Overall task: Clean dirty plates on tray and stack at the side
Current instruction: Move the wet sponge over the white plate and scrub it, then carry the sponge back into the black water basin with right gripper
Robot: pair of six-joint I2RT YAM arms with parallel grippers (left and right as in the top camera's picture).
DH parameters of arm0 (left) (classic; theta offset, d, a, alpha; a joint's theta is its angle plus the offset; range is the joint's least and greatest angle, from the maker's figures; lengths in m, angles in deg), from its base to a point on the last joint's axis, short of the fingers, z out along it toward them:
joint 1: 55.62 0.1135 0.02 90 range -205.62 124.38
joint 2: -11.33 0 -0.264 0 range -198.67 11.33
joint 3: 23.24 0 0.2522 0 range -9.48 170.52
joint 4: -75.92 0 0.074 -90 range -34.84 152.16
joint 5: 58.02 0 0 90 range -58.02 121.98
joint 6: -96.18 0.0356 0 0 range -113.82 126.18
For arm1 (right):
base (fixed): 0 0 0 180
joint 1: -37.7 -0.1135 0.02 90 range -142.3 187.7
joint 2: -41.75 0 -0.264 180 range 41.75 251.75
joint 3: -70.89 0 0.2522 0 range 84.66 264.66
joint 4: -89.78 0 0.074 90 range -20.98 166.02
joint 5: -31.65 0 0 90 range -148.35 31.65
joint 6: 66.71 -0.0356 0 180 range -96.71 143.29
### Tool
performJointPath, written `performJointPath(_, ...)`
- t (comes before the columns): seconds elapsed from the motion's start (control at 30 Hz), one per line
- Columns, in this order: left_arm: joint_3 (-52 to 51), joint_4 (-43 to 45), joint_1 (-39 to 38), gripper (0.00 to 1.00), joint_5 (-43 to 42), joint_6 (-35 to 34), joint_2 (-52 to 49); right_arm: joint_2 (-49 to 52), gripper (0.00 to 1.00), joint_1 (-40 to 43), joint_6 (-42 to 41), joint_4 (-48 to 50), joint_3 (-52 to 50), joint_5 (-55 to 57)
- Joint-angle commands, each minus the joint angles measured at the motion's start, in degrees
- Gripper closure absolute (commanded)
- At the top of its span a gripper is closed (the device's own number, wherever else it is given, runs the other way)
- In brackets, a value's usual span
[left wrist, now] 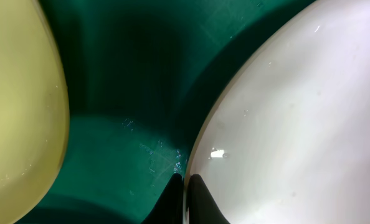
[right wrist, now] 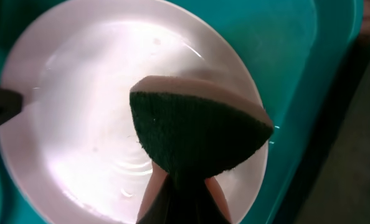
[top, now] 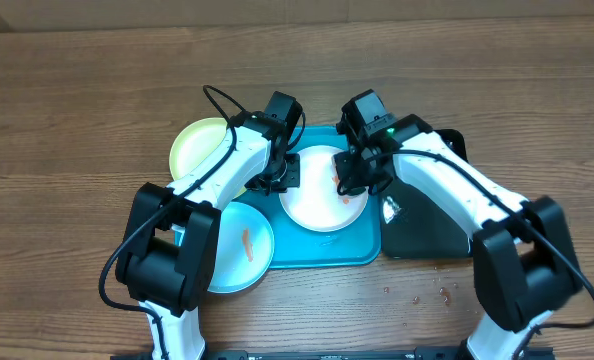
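The white plate [top: 317, 205] lies on the turquoise tray [top: 327, 252], with an orange smear near its right side. My left gripper [top: 283, 178] is shut on this plate's left rim; in the left wrist view its two black fingers [left wrist: 174, 202] pinch the white plate's [left wrist: 297, 124] edge. My right gripper [top: 353, 180] hangs over the plate's right part, shut on a dark green sponge [right wrist: 197, 134] with a pink back that rests against the white plate [right wrist: 79, 124]. The pale yellow-green plate [top: 199, 150] lies on the back left of the tray. The light blue plate [top: 239, 250], orange-streaked, overlaps the tray's front edge.
A glossy black tray [top: 427, 235] lies against the turquoise tray's right side, under my right arm. Small red crumbs [top: 427, 295] dot the wooden table in front of it. In the left wrist view the yellow-green plate [left wrist: 17, 112] sits close to the held rim.
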Motion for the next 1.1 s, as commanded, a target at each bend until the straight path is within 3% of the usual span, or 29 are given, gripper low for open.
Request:
performJointPath(0.0, 1.1, -0.1, -0.4, 0.96, 1.3, -0.6, -0.6, 2.2, 0.96, -0.2, -0.1, 0.3, -0.2, 3.9)
performJointPath(0.23, 1.1, -0.2, -0.4, 0.96, 1.3, -0.6, -0.6, 6.8, 0.96, -0.2, 0.1, 0.9, -0.2, 2.8)
performJointPath(0.47, 1.1, -0.1, -0.4, 0.96, 1.2, -0.6, -0.6, 10.0, 0.96, -1.6, 0.0, 0.8, -0.2, -6.5)
performJointPath(0.87, 1.1, -0.1, -0.4, 0.96, 1.2, -0.6, -0.6, 10.2, 0.96, -8.3, -0.2, 1.7, 0.0, -16.4)
performJointPath(1.07, 1.1, -0.2, -0.4, 0.96, 1.2, -0.6, -0.6, 8.7, 0.96, -5.2, -0.1, -1.9, 5.9, -17.6)
